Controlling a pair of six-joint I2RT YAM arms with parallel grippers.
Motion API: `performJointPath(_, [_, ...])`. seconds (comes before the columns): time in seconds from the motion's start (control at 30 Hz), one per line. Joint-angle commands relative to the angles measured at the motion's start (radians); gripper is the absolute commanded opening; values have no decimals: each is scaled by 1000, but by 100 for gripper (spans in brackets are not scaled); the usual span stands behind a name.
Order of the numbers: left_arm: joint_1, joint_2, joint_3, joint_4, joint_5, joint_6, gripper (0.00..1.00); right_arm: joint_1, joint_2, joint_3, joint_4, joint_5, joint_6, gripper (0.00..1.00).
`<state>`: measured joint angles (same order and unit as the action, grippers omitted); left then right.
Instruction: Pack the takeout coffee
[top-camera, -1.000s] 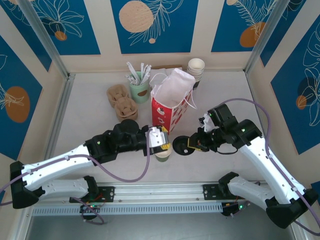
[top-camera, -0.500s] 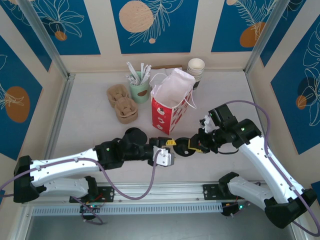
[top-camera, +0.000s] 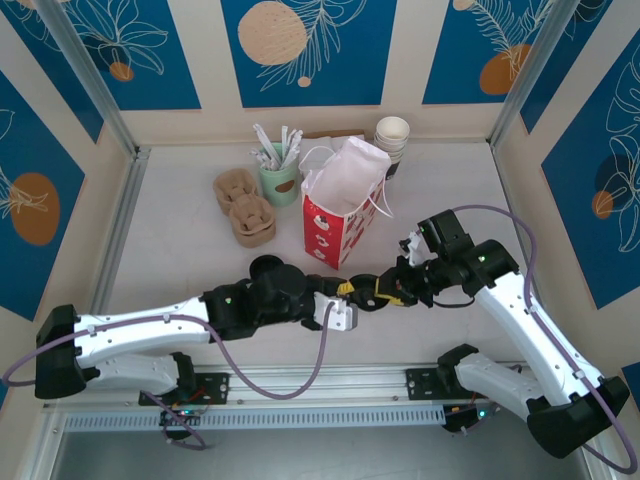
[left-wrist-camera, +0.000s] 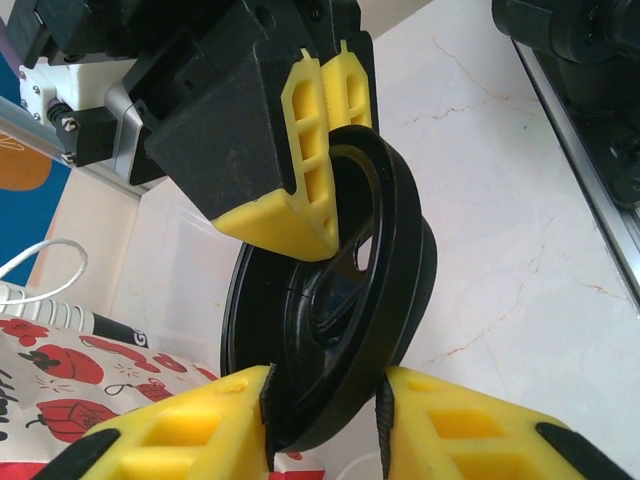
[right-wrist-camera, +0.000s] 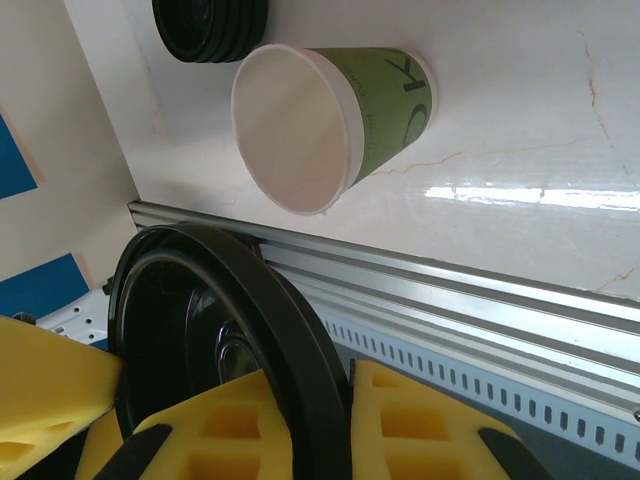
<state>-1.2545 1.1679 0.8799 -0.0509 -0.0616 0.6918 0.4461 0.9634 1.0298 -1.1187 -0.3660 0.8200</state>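
A black plastic lid (left-wrist-camera: 340, 300) hangs on edge in mid-air between both grippers. My right gripper (right-wrist-camera: 335, 400) is shut on its rim and reaches in from the right (top-camera: 372, 292). My left gripper (left-wrist-camera: 325, 385) has its yellow pads still closing around the opposite rim and comes from the left (top-camera: 345, 300). The takeout coffee cup (right-wrist-camera: 320, 120) is green paper with a pale rim. It stands on the table with its mouth open and no lid, apart from both grippers.
A low stack of black lids (right-wrist-camera: 210, 30) sits beside the cup. Further back are a red-and-white paper bag (top-camera: 340, 210), brown cup carriers (top-camera: 243, 205), a green holder of sticks (top-camera: 278, 170) and stacked cups (top-camera: 392, 135). An aluminium rail (right-wrist-camera: 450, 300) runs along the near edge.
My left gripper left the cup, swung right to the lid in my right gripper, and narrowed its jaws onto the rim. The right arm barely shifted.
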Motion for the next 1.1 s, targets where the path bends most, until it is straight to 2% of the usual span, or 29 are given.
performJointPath(0.0, [-13, 8, 34, 55, -43, 22, 31, 5, -14, -12, -17, -78, 8, 0])
performJointPath(0.17, [-22, 42, 44, 64, -96, 26, 30, 5, -33, -16, 3, -88, 25, 0])
performJointPath(0.27, [-24, 46, 42, 77, -96, 22, 27, 3, -38, -10, 3, -85, 26, 3])
performJointPath(0.4, [-23, 53, 60, 76, -96, -7, 22, 2, -41, -12, 16, -101, 17, 17])
performJointPath(0.53, [-22, 76, 108, 17, -93, -56, 14, -7, -59, -7, 28, -105, 21, 23])
performJointPath(0.57, [-22, 79, 113, 10, -100, -64, 14, -10, -60, -3, 24, -105, 18, 26])
performJointPath(0.63, [-19, 83, 118, 7, -113, -79, 14, -20, -66, 7, 19, -104, 10, 43])
performJointPath(0.7, [-17, 89, 129, -6, -136, -104, 14, -29, -80, 23, 22, -100, 6, 54])
performJointPath(0.8, [-5, 88, 151, -51, -123, -161, 14, -52, -104, 66, 16, -84, -7, 62])
performJointPath(0.9, [2, 73, 153, -70, -103, -209, 14, -77, -114, 121, -25, -15, -35, 68])
performJointPath(0.97, [15, 66, 163, -104, -108, -249, 14, -95, -120, 144, -51, 41, -45, 83])
performJointPath(1.07, [63, 56, 185, -177, -72, -344, 12, -105, -135, 173, -60, 99, -44, 89])
